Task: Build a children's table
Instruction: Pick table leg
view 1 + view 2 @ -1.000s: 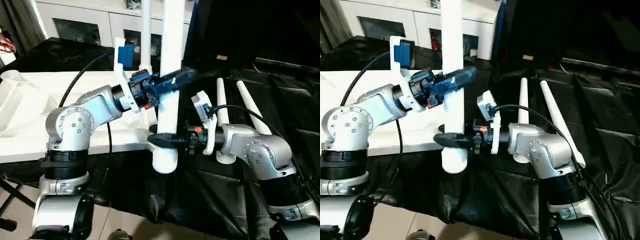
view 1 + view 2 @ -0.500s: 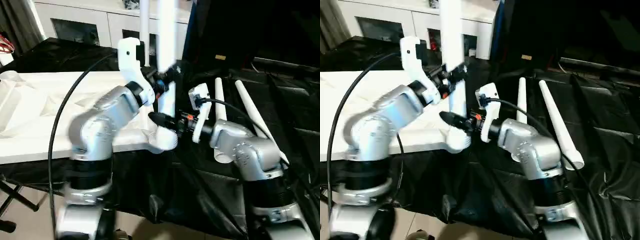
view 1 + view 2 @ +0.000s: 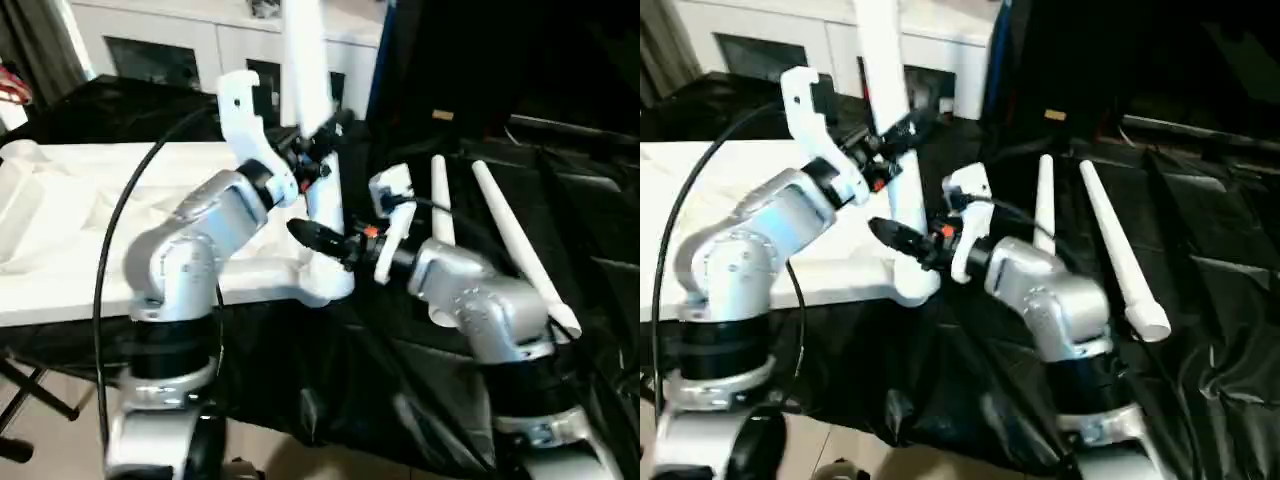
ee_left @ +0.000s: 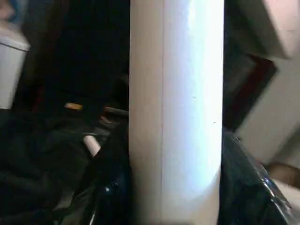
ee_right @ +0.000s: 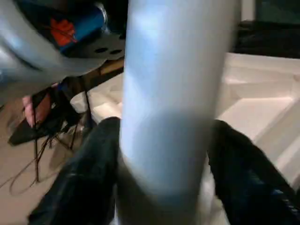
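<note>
Both sets of fingers sit around one upright leg — left gripper higher on the tube, right gripper low near its foot. Left wrist view shows the tube between its black fingers, one each side, looks clamped. Right wrist view has black fingers flanking the tube too, but whether they press it or stand slightly off — cannot tell. Leg foot is down at the near corner socket of the tabletop, which lies underside-up on the black-draped surface; leg leans a bit, not plumb. Two spare legs lie side by side on the cloth to the robot's right, apart from the tabletop. White cabinet stands behind. Step in hand, as judged: seating this leg in the corner socket. To do it well — square the tube to the socket axis first, upper grip steering the tilt, lower grip guiding the foot, then push straight down along the tube; pushing while tilted risks jamming or sliding the tabletop on the cloth. Keep one grip firm if the other lets go.
</note>
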### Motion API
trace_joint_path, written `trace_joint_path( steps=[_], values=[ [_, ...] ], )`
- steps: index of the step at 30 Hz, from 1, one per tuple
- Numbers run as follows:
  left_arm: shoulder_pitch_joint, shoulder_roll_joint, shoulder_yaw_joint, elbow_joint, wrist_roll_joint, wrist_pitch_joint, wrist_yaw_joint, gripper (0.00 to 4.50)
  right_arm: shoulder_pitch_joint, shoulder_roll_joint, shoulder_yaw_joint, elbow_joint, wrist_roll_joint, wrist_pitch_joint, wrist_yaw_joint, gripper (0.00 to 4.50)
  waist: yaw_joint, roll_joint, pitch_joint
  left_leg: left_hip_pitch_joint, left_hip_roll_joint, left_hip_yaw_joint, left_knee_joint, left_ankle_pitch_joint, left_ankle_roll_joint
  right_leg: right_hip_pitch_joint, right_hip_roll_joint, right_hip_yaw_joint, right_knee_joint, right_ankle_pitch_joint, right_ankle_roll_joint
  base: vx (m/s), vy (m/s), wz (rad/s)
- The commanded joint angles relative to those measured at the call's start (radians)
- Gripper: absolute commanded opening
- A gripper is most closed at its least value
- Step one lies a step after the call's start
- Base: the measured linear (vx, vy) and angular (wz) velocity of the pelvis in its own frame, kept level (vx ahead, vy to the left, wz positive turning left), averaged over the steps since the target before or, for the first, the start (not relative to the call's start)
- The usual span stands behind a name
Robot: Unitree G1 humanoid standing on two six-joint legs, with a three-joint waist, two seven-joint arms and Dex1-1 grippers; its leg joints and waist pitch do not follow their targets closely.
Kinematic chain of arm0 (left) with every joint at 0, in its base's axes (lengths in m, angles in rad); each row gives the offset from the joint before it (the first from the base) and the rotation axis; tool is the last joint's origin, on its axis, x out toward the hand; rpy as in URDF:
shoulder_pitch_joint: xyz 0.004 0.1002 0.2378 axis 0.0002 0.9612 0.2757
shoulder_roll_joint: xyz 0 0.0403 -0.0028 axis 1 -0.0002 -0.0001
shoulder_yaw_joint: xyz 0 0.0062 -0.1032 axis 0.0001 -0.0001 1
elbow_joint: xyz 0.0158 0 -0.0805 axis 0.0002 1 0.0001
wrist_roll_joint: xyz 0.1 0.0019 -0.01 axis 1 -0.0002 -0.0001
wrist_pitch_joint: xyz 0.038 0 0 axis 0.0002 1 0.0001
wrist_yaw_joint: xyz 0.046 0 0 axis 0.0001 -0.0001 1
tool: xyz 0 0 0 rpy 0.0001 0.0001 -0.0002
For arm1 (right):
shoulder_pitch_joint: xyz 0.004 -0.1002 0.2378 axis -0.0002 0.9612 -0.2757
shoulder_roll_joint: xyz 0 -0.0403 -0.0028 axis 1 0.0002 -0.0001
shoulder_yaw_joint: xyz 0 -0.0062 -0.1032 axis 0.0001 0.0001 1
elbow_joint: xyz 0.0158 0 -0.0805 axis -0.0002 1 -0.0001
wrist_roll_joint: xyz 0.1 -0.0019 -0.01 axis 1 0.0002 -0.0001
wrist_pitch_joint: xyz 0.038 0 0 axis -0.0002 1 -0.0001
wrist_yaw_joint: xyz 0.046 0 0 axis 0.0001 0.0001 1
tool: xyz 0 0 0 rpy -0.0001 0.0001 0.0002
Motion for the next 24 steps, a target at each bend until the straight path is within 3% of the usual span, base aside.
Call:
trace_joint_path(
  steps=[1, 10, 16, 24],
  values=[
    [-0.019, 0.013, -0.013, 0.004, -0.033, 0.012, -0.068, 1.83, -0.015, -0.02, -0.009, -0.019, 0.023, 0.032, 0.048, 3.32, -0.003, 0.005, -0.074, 0.011, 0.023, -0.007, -0.064, -0.103, -0.024, 0.061, -0.076, 0.052, -0.07, -0.069, -0.126, 0.0, 0.0, 0.0],
    [-0.039, 0.07, -0.045, 0.038, -0.06, 0.004, -0.208, 1.82, -0.027, -0.122, 0.025, -0.015, 0.043, 0.034, 0.185, 3.35, -0.002, 0.003, -0.077, 0.011, 0.024, -0.005, -0.06, -0.074, -0.006, 0.062, -0.076, 0.052, -0.065, -0.046, -0.157, 0.0, 0.0, 0.0],
    [-0.033, 0.063, -0.07, 0.026, -0.061, -0.019, -0.244, 1.82, -0.045, -0.116, 0.041, 0.022, 0.018, 0.042, 0.173, 3.35, -0.003, 0.002, -0.077, 0.011, 0.025, -0.005, -0.06, -0.08, -0.01, 0.062, -0.079, 0.051, -0.066, -0.066, -0.169, 0.0, 0.0, 0.0],
    [-0.029, 0.068, -0.082, 0.027, -0.055, -0.025, -0.268, 1.82, -0.043, -0.117, 0.06, 0.019, 0.043, 0.071, 0.196, 3.35, -0.002, 0.002, -0.076, 0.011, 0.026, -0.005, -0.061, -0.081, -0.011, 0.062, -0.079, 0.051, -0.066, -0.067, -0.164, 0.0, 0.0, 0.0]
  ],
)
